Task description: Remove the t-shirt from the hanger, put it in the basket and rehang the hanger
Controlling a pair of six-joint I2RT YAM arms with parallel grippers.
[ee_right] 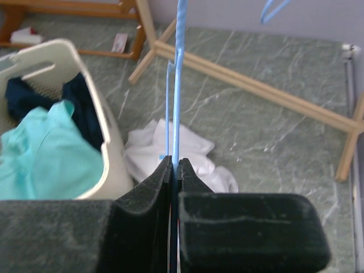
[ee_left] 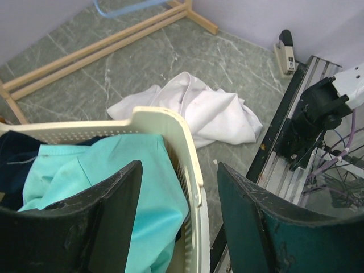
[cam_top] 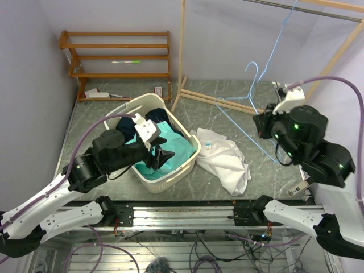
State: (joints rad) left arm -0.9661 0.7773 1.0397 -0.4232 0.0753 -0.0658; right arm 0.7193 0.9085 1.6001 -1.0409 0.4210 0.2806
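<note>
The white t-shirt [cam_top: 224, 159] lies crumpled on the grey table just right of the laundry basket [cam_top: 170, 176], off the hanger. My right gripper [cam_top: 264, 122] is shut on the thin blue wire hanger [cam_top: 234, 120] and holds it above the table; in the right wrist view the wire [ee_right: 177, 85] rises straight out of the shut jaws [ee_right: 175, 165], with the t-shirt [ee_right: 159, 151] below. My left gripper [cam_top: 162, 156] hangs open over the basket's near right corner. In its wrist view the basket rim [ee_left: 187, 148] runs between the spread fingers [ee_left: 179, 222], which touch nothing, and the t-shirt [ee_left: 199, 108] lies beyond.
The basket holds a teal garment [cam_top: 170, 148] and dark clothes [cam_top: 156, 119]. A wooden rack frame [cam_top: 182, 51] stands on the back right of the table, with another blue wire [cam_top: 278, 40] hanging from its rail. A wooden shelf [cam_top: 119, 57] sits at the back left. A stapler-like object [ee_left: 284, 51] lies near the right edge.
</note>
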